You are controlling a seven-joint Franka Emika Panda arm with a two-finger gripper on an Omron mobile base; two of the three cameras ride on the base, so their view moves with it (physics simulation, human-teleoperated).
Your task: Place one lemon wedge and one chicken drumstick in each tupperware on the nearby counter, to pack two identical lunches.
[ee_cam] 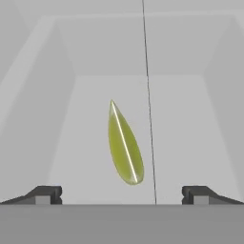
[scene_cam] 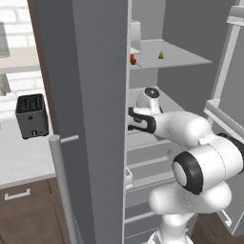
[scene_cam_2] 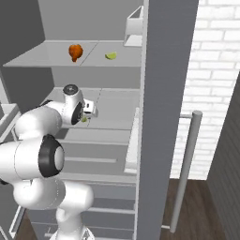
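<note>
- Two tall grey fridge walls frame open shelves; the white arm [scene_cam: 190,133] reaches into the middle shelf [scene_cam_2: 117,110].
- Black toaster [scene_cam: 32,116] stands on the pale counter [scene_cam: 24,162], left of the fridge.
- One chicken drumstick [scene_cam_2: 75,51], red-orange, lies on the upper shelf [scene_cam_2: 51,58], with a lemon wedge [scene_cam_2: 111,56] near it to the right.
- Gripper [ee_cam: 122,195] is spread wide, holding nothing; its fingertips [ee_cam: 45,194] sit well apart.
- Second lemon wedge [ee_cam: 125,145] lies on the middle shelf floor, just ahead, between the fingertips' lines.
</note>
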